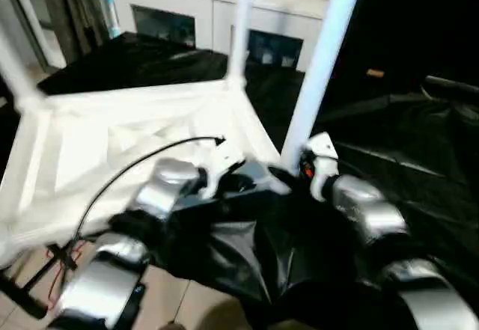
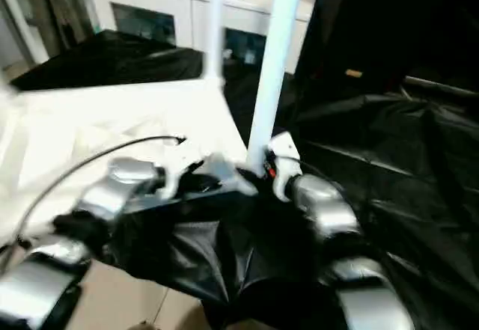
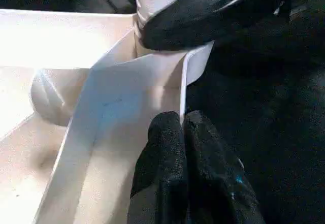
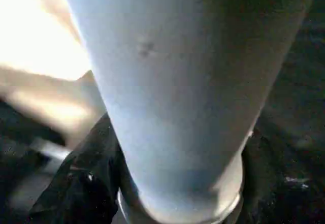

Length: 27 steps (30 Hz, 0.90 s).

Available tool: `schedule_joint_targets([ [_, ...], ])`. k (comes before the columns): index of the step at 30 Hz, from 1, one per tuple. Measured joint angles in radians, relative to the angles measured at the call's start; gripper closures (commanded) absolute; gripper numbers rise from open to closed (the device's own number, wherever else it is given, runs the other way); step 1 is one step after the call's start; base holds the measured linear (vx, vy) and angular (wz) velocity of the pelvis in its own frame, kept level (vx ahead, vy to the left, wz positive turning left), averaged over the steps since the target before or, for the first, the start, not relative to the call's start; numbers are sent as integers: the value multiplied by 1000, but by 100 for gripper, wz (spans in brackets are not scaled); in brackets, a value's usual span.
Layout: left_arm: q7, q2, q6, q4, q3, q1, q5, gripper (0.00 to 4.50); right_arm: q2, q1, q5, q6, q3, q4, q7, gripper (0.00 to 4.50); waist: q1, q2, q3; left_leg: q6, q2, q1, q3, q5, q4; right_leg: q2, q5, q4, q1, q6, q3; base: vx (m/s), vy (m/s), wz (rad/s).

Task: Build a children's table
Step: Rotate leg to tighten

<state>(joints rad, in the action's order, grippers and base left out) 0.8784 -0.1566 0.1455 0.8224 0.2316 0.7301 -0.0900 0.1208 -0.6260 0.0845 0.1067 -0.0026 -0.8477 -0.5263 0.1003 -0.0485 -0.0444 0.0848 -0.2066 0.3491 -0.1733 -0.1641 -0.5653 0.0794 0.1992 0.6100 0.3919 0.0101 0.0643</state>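
The left gripper's point(image 3: 182, 132) fingers are pressed together against the upturned tabletop's point(image 1: 112, 143) rim, steadying it; the right gripper's point(image 1: 296, 169) fingers are clasped round an upright leg point(image 1: 318, 68) at its corner socket.

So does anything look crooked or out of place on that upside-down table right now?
No. The nearest leg only looks slanted because of the viewing angle; it stands straight like the far leg and sits in its tabletop corner socket. The right gripper sits at its base.
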Motion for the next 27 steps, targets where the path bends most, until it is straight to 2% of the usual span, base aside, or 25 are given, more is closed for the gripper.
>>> schedule_joint_targets([
  [2, -38, 20, 7, 11, 0, 8, -6, 450, -16, -16, -5, -6, -5, -23, 71, 180, -1, -1, 1, 0, 0, 0, 0, 0, 1, 0, 0, 0, -1, 0, 0, 0, 0, 0],
  [3, -43, 23, 7, 12, 0, 9, -6, 450, -21, -17, -6, -12, -11, -28, 82, 145, -1, -1, 1, 0, 0, 0, 0, 0, 1, 0, 0, 0, -1, 0, 0, 0, 0, 0],
  [4, -44, 23, 7, 15, -1, 11, -6, 450, -24, -19, -6, -20, -17, -37, 83, 145, -1, 0, 1, 0, 0, -1, 0, 0, 1, 0, 0, 0, -2, 0, 0, 0, 0, 0],
  [6, -43, 24, 5, 17, -1, 13, -7, 450, -29, -24, -8, -32, -27, -51, 82, 108, 0, -1, 1, 0, 0, 0, 1, 0, 2, 0, 0, 0, -2, 0, 1, 0, 0, 0],
  [10, 1, 7, 0, 12, 1, 12, -8, 450, -23, -28, -15, -31, -19, -51, 25, 76, -2, -1, 0, 0, 0, 0, 1, 0, 2, 0, 0, 0, -2, 0, 1, 0, 0, 0],
  [15, 81, -32, -23, -24, 4, -5, -3, 450, 39, -9, -13, -67, 18, -30, -164, 76, -6, 0, 0, 0, 0, 1, 1, 0, 9, 0, -2, 0, 0, 3, 2, 0, 0, 0],
  [20, 216, -91, -71, -62, 14, -29, 26, 450, 147, 43, 11, -70, 56, 57, -456, 76, 4, 0, 0, -5, -2, 9, 0, 2, 10, -2, 0, 2, 9, 3, 3, 0, 0, 0],
  [27, 371, -151, -85, -130, 34, -77, 56, 450, 201, 75, 32, -51, 125, 132, -663, 76, 13, 0, -2, 0, -2, 8, -1, -1, 8, -2, 0, 3, 9, 4, 3, 0, 0, 0],
])
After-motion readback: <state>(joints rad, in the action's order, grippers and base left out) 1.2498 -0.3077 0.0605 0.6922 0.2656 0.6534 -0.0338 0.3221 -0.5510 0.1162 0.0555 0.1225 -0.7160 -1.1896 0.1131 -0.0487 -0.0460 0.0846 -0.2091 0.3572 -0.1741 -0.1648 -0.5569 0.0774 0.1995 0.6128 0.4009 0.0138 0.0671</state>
